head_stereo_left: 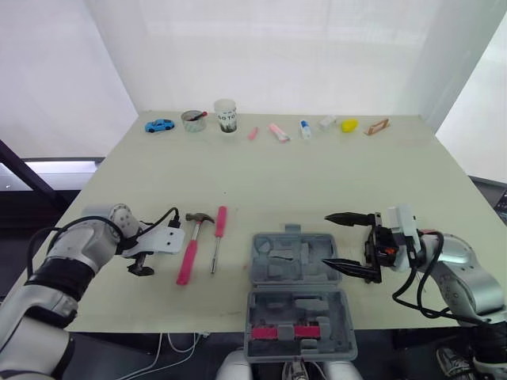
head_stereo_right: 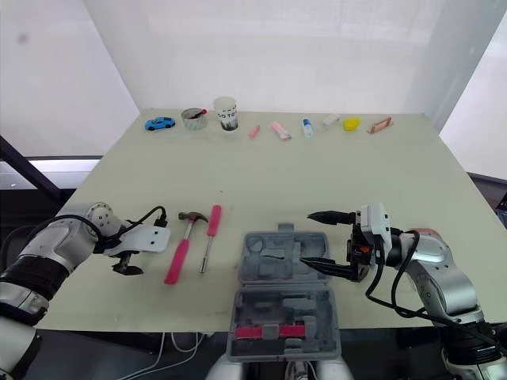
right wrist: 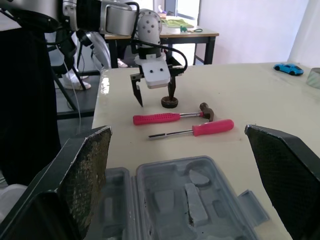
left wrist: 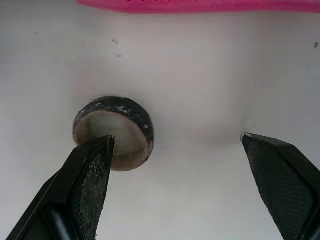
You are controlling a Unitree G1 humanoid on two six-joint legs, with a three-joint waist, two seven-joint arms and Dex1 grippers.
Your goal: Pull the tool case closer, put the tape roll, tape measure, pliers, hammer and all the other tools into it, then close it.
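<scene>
The grey tool case lies open at the table's front edge, with a pink-handled tool in its near half. My right gripper is open, its fingers level beside the case's right edge and holding nothing. A small black tape roll lies flat on the table at the front left. My left gripper points down over it, open, with one fingertip at the roll's rim. The pink-handled hammer and the pink-handled screwdriver lie side by side between the roll and the case.
Along the far edge stand a blue toy car, a metal tin, a white cup, and several small items ending at a yellow piece and a wooden piece. The table's front edge runs under the case's near half.
</scene>
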